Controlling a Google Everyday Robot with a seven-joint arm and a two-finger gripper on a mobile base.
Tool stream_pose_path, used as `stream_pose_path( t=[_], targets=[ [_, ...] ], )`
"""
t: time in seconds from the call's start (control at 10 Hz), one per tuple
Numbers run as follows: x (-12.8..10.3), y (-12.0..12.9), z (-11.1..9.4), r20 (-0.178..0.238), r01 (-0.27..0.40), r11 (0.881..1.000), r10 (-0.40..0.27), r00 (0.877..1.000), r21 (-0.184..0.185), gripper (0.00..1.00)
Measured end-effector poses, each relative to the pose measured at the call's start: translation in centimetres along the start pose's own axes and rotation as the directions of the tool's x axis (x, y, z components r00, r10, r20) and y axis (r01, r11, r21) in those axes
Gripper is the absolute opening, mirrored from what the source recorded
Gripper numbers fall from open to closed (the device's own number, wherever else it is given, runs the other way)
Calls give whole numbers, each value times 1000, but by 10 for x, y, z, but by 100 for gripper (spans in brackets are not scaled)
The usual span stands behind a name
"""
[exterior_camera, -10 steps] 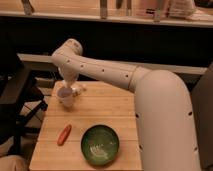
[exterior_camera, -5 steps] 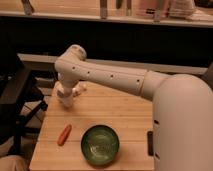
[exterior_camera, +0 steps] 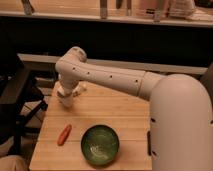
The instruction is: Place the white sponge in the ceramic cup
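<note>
Arm still at left, elbow lower than before. Gripper (exterior_camera: 65,98) low at table (exterior_camera: 120,117) far-left corner, directly over cup (exterior_camera: 64,101); sponge unseen; grip state unclear.

Warm, dim light falls from above on the bench (exterior_camera: 100,112). The upper background is dark. The whole frame is soft; the tool (exterior_camera: 65,96), left of centre, blurs into shadow.

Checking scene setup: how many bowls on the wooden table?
1. The green round bowl sits near the table's front edge, right of the small orange carrot. The pincer is at the far left over the white ceramic cup; the arm may hide more.
</note>
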Motion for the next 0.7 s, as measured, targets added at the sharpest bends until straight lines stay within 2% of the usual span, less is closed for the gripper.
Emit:
stream_pose_path(
  t=[0.3,0.5,0.6,0.7],
  targets=[
    [7,1,6,-5,-14,1000,14,1000,-16,80],
    [9,-10,3,-23,-5,1000,5,1000,-13,80],
    [10,-15,2,-35,-1,1000,1,999,-13,78],
    [10,-17,3,-30,9,1000,-10,999,-15,70]
  ],
)
